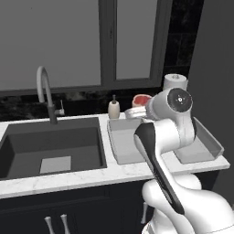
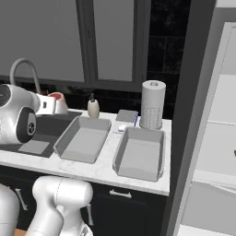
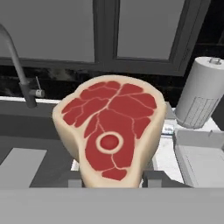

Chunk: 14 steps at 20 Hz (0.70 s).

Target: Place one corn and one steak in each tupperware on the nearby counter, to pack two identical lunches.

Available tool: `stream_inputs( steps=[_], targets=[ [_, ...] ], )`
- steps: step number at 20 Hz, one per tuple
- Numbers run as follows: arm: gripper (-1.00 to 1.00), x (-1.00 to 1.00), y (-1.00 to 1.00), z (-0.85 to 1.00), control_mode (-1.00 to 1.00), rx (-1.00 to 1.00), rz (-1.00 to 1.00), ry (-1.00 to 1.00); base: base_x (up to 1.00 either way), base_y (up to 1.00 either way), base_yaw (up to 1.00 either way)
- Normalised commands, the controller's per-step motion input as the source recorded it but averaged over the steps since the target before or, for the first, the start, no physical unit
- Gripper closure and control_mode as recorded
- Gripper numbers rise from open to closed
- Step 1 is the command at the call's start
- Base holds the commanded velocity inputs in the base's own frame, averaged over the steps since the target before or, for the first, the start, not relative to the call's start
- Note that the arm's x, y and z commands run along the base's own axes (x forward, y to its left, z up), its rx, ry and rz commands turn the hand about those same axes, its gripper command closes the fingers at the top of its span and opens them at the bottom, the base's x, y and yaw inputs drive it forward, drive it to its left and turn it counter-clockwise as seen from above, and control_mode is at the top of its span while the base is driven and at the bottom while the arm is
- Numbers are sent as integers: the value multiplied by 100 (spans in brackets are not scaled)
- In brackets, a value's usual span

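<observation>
A raw red steak [image 3: 111, 131] with a pale fat rim stands on edge between my gripper's [image 3: 112, 180] fingers, which are shut on it. From the base views the steak [image 1: 141, 99] [image 2: 57, 99] hangs above the counter [image 1: 68, 178] near the sink's back right corner, just left of and behind the two tubs. Both light-grey tupperware tubs, the left [image 2: 83, 138] and the right [image 2: 140, 154], look bare inside. My arm hides part of the tubs [image 1: 122, 142] [image 1: 206, 147] in the left base view. The corn is out of view.
A dark sink [image 1: 50, 146] with a curved faucet [image 1: 43, 91] lies left of the tubs. A soap bottle [image 2: 93, 109], a paper towel roll [image 2: 152, 105] and a small grey pad [image 2: 126, 115] stand behind them. A tall dark panel [image 2: 193, 115] closes the counter's right end.
</observation>
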Motion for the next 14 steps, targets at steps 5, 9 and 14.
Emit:
stream_inputs(
  steps=[5,9,14],
  targets=[
    [100,37,-2,-57,-100,0,0,22,0,0,0],
    [100,57,-28,-44,-100,0,0,16,0,0,0],
    [100,51,-25,-51,-100,0,0,10,0,0,0]
  ],
)
